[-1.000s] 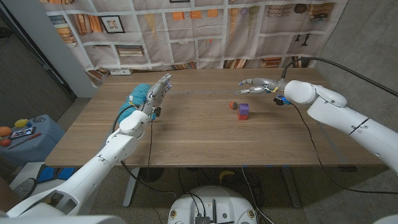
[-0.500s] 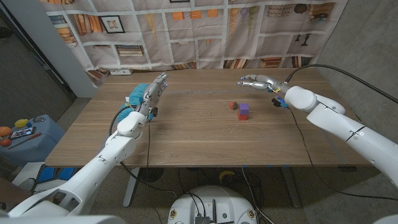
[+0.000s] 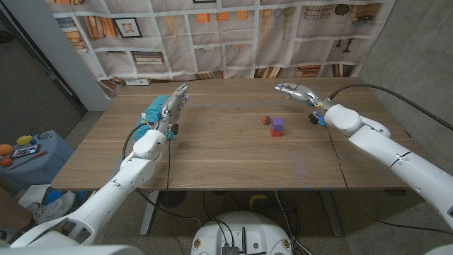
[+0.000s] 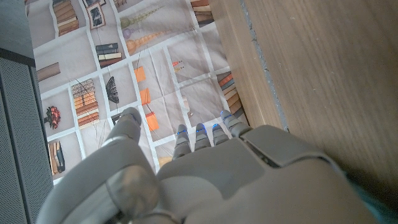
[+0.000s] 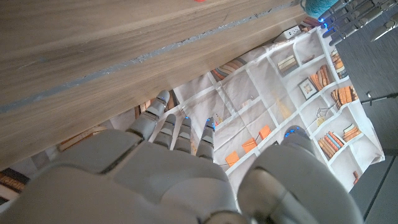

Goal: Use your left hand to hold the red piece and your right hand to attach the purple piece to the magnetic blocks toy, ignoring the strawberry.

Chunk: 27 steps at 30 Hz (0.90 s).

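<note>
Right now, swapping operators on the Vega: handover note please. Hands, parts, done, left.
Left hand: raised over the table's left part, fingers apart, holds nothing.
Right hand: over the far right of the table, fingers apart, holds nothing.
Purple piece sits on the red piece mid-table; whether it is properly attached I cannot tell. Strawberry lies just beside them, on the left; ignore it.
Done: no hand is on the blocks.
Left: left hand grips the red piece, right hand attaches or confirms the purple piece.

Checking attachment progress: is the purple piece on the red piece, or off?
On: purple piece sits stacked atop red piece, beside the strawberry.
</note>
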Available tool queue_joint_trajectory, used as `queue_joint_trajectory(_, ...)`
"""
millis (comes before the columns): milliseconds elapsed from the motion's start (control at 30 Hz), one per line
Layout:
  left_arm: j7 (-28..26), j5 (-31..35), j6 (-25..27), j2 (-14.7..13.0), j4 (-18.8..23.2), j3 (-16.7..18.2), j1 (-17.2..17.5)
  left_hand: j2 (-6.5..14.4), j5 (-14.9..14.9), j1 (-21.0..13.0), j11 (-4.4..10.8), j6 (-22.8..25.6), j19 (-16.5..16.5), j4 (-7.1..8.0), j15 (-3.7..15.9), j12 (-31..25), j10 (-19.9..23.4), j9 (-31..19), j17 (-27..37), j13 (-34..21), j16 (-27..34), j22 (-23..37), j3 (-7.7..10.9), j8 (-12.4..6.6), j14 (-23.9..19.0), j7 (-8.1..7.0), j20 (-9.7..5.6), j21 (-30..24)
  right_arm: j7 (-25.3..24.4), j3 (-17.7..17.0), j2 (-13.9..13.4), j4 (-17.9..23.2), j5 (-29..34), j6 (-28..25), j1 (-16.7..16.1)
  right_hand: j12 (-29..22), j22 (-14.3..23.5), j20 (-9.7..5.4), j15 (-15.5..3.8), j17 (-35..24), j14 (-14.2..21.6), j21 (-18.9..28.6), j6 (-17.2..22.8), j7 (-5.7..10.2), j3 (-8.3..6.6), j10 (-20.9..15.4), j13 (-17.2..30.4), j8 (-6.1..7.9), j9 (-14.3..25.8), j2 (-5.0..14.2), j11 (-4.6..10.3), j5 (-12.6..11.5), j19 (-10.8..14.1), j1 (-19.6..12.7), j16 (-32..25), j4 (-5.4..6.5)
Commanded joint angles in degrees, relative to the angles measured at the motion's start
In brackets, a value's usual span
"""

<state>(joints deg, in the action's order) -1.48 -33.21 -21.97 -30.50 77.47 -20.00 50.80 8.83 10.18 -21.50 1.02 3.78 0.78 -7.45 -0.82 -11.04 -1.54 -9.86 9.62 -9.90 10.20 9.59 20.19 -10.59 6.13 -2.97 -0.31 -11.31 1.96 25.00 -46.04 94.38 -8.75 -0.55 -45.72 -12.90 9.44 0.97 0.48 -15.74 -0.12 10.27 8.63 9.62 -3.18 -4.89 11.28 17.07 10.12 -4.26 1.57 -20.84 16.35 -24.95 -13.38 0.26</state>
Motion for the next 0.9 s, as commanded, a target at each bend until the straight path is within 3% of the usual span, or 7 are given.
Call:
queue_joint_trajectory(33, -1.11, 1.48, -0.67, 0.76, -0.64, -0.72, -0.40, 0.36, 0.39, 0.30, 0.15, -0.21, -0.25, 0.00, 0.04, -0.11, 0.19, -0.19, 0.03, -0.02, 0.03, 0.21, 0.63, 0.14, -0.11, 0.05, -0.29, 0.12, 1.19, -0.79, 3.04, -6.48, -8.63, 6.31, 0.59, 0.52, 0.10, 0.05, 0.37, 0.17, -0.69, -0.21, -1.48, -0.55, 0.09, 0.40, -0.09, -1.08, 0.05, 0.42, 0.00, 0.20, -1.08, 1.35, 0.52, 0.76)
queue_joint_trajectory(233, -1.38, 1.51, -0.67, 1.46, -0.97, -1.05, -0.62, 0.46, 0.40, 0.48, 0.42, -0.19, -0.31, 0.06, 0.06, -0.07, 0.21, -0.19, 0.05, -0.02, 0.01, 0.22, 0.77, 0.14, -0.13, 0.09, -0.37, 0.14, 1.53, -0.82, 4.39, -8.90, -10.96, 8.98, 0.89, 0.69, 0.10, 0.08, 0.60, 0.32, -0.67, -0.17, -1.98, -1.02, 0.29, 0.41, -0.19, -1.67, 0.02, 0.73, -0.06, 0.33, -1.39, 2.08, 0.57, 1.18)
queue_joint_trajectory(400, -1.38, 1.58, -1.70, 2.64, -2.60, -1.38, -1.10, 0.57, 0.40, 0.80, 0.34, 0.04, -0.41, 0.19, 0.25, -0.08, 0.39, -0.17, 0.08, -0.01, 0.03, 0.22, 0.95, 0.08, -0.24, 1.18, -0.44, 0.15, -0.02, -1.13, 5.65, -10.05, -12.15, 10.58, 0.30, 0.73, 0.09, 0.00, 0.67, 0.42, -0.18, -0.05, -1.82, -1.47, 0.40, 0.18, -0.26, -1.91, 0.01, 1.11, -0.01, 0.43, -1.38, 2.65, 0.42, 1.54)
queue_joint_trajectory(900, -1.29, 2.21, -5.44, 5.19, -6.31, -1.91, -2.28, 0.93, 0.44, 1.20, 0.29, 0.53, -0.73, 0.40, 0.42, -0.09, 0.67, -0.15, 0.11, 0.00, 0.09, 0.23, 1.38, -0.04, -0.53, 1.33, -0.54, 0.11, -1.41, -0.76, 9.82, -14.90, -14.99, 15.16, 0.00, 0.78, 0.08, -0.23, 0.15, 0.75, 0.73, 0.29, -0.68, -1.45, 0.47, -0.58, -0.41, -2.35, -0.04, 2.36, 0.05, 0.67, -0.88, 3.80, 0.22, 2.36)
